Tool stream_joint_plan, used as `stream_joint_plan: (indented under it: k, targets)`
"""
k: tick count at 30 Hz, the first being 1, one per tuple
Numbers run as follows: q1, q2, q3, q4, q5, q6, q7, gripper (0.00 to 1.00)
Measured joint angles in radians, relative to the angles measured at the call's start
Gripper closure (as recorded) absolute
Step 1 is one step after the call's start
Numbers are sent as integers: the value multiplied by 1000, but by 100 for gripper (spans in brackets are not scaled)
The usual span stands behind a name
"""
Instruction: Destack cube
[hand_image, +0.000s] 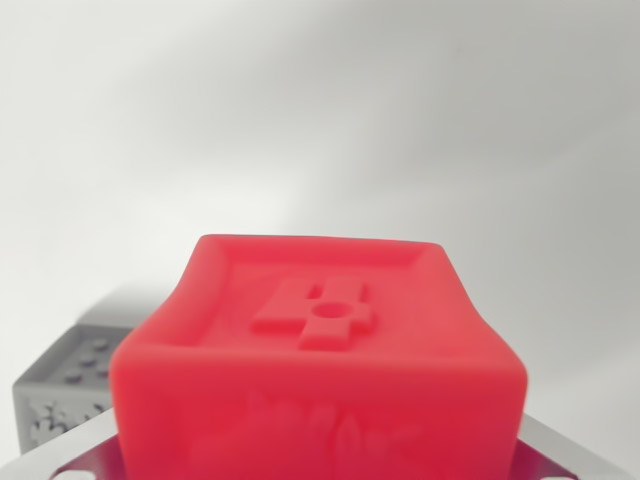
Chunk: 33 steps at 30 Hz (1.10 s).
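The red cube (320, 370) fills my wrist view, sitting between my metal fingers (70, 455), whose tips I cannot see, so I cannot tell whether my pincer grips it. A grey cube (60, 385) lies at lower left. I judge the lift-off underway; next comes setting red down apart.

Surface: plain white tabletop (320, 120), matte, softly shadowed; resting on it, at the near left, one grey cube (60, 385) with raised studs and relief patterning.
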Motion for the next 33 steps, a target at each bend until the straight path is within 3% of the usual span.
stream_joint_plan:
  k: [33]
  targets:
    - [-103, 66, -2, 80, 2, -10, -136, 100]
